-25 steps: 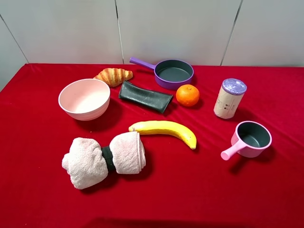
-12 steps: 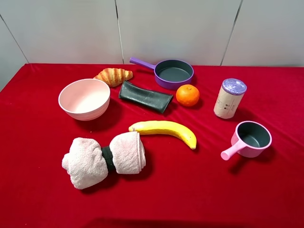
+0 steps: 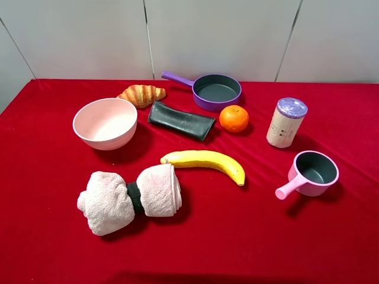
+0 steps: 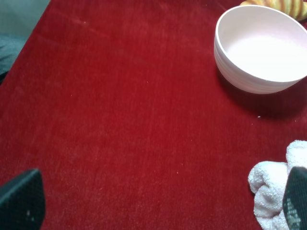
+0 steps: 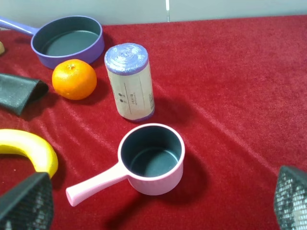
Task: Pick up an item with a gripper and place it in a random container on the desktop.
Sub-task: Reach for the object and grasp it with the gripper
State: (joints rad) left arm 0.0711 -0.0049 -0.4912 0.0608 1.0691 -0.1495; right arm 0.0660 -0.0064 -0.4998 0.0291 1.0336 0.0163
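Right hand [image 5: 158, 203] hangs above the worktop [image 5: 249, 76] with its fingers spread wide and nothing between them, facing the canister [image 5: 129, 81] and the pink saucepan [image 5: 163, 183]. Canister stands upright on the worktop just behind the saucepan, not touching it, with the orange [image 5: 73, 79] near; so short a gap should keep the transfer brief. Left hand [image 4: 158, 201] is likewise spread and empty, near the bowl [image 4: 261, 81], well away from the canister.

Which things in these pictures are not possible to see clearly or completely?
- Canister print: too small to read in any view.
- Left gripper and right gripper: only fingertips show, at wrist-view edges; absent from the exterior high view.
- Croissant: cut off by the left wrist frame edge.
- Banana: cut off by the right wrist frame edge.
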